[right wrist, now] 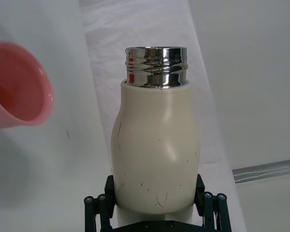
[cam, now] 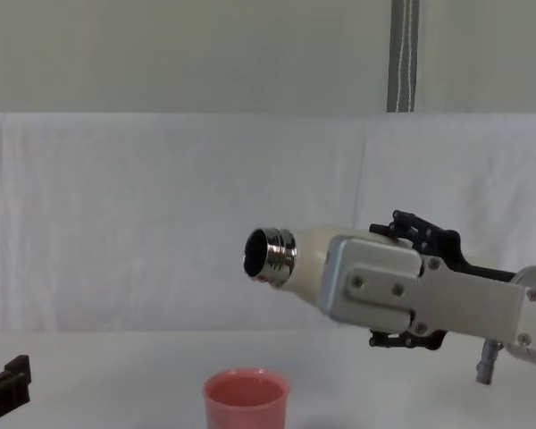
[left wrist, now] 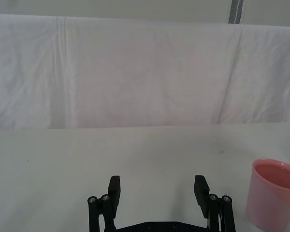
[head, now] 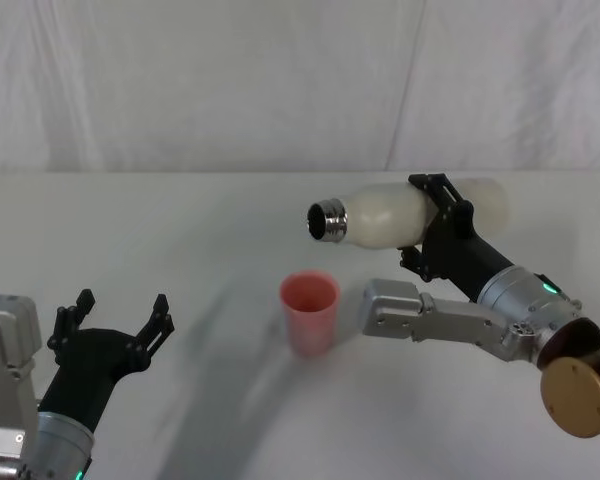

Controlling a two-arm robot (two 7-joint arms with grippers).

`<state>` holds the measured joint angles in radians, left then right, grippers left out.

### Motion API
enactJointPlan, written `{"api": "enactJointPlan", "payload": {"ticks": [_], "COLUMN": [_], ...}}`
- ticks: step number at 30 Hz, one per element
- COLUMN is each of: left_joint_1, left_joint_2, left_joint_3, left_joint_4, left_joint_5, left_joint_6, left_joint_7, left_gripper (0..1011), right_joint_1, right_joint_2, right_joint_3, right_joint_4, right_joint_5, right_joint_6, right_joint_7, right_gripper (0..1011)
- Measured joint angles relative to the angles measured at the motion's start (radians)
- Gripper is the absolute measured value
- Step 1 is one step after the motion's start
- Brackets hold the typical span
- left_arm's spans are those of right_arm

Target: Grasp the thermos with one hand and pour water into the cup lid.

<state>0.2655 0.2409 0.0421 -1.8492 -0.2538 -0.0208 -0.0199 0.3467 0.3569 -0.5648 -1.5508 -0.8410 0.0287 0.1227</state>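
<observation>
Nearest the head camera, the left gripper (head: 115,322) is parked low at the left of the table (head: 180,220), fingers spread and holding nothing. The thermos (head: 390,212) is held well above the table by the right gripper (head: 438,225), its fingers pressed against the bottle's lower body. It is tipped almost level, the open steel neck (cam: 270,255) pointing toward the robot's left. The cup (head: 309,312) stands upright on the table, below the neck and slightly to one side of it. No liquid level can be made out inside the cup in the left wrist view; no stream is seen at the neck.

The thermos is judged rigid and fairly heavy, with a smooth matte skin that could slip when tilted, so a hold around the wide body is sound. The cup looks light and easily knocked over.
</observation>
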Motion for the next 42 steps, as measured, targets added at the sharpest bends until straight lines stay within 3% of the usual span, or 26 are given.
{"api": "enactJointPlan", "payload": {"ticks": [7,14,16,17,19,20,22,24,26,33,42], "left_joint_1": [0.000,0.000,0.000,0.000,0.000,0.000,0.000,0.000,0.000,0.000,0.000], "left_joint_2": [0.000,0.000,0.000,0.000,0.000,0.000,0.000,0.000,0.000,0.000,0.000], "left_joint_3": [0.000,0.000,0.000,0.000,0.000,0.000,0.000,0.000,0.000,0.000,0.000], "left_joint_4": [0.000,0.000,0.000,0.000,0.000,0.000,0.000,0.000,0.000,0.000,0.000], "left_joint_5": [0.000,0.000,0.000,0.000,0.000,0.000,0.000,0.000,0.000,0.000,0.000], "left_joint_6": [0.000,0.000,0.000,0.000,0.000,0.000,0.000,0.000,0.000,0.000,0.000], "left_joint_7": [0.000,0.000,0.000,0.000,0.000,0.000,0.000,0.000,0.000,0.000,0.000], "left_gripper": [1001,1001,1001,1001,1001,1001,1001,1001,1001,1001,1001], "right_joint_1": [-0.011,-0.037,-0.049,-0.060,-0.074,-0.074,-0.082,-0.099,-0.108,-0.137,-0.179], "right_joint_2": [-0.014,-0.047,-0.065,-0.082,-0.107,-0.107,-0.123,-0.144,-0.151,-0.153,-0.150], "right_joint_3": [0.041,0.143,0.188,0.224,0.274,0.274,0.304,0.351,0.372,0.400,0.413], "right_joint_4": [-0.007,-0.011,-0.010,-0.006,0.005,0.005,0.013,0.026,0.032,0.042,0.043], "right_joint_5": [0.081,0.286,0.386,0.471,0.593,0.593,0.672,0.791,0.853,0.963,1.037], "right_joint_6": [-0.024,-0.072,-0.091,-0.105,-0.121,-0.121,-0.127,-0.130,-0.129,-0.120,-0.093], "right_joint_7": [0.003,0.030,0.049,0.066,0.095,0.095,0.113,0.141,0.153,0.170,0.164], "right_gripper": [951,951,951,951,952,952,952,951,951,951,951]}}
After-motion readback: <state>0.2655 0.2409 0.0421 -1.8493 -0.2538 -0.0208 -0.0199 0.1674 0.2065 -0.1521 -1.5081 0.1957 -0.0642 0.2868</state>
